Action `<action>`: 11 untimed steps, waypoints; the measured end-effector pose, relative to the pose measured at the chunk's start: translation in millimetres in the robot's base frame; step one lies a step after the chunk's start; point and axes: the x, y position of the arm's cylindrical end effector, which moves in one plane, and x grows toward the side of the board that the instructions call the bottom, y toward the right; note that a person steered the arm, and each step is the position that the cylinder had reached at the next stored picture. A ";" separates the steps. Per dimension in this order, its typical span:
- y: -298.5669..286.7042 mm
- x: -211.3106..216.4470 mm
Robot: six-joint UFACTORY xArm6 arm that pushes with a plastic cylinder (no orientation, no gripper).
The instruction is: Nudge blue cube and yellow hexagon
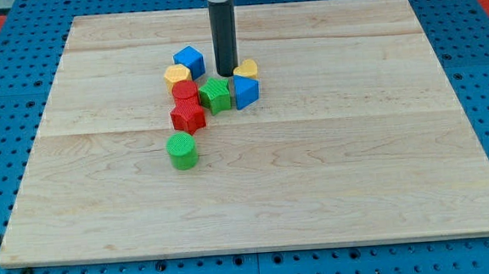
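rod's pale mount: upper end cut by view's top | yellow heart (pixel 246 68): left edge in front of rod

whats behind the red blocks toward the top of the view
The yellow hexagon sits right behind the upper red block, with the blue cube behind it. My tip stands to their right. The hexagon's lower edge is covered.

A robotics lab bench: a pale wooden counter (pixel 316 192) sits on blue perforated mounting panels (pixel 0 169), red panels at the corners.
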 end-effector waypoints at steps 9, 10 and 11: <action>-66.3 -41.1; -27.2 -8.0; -55.1 -14.2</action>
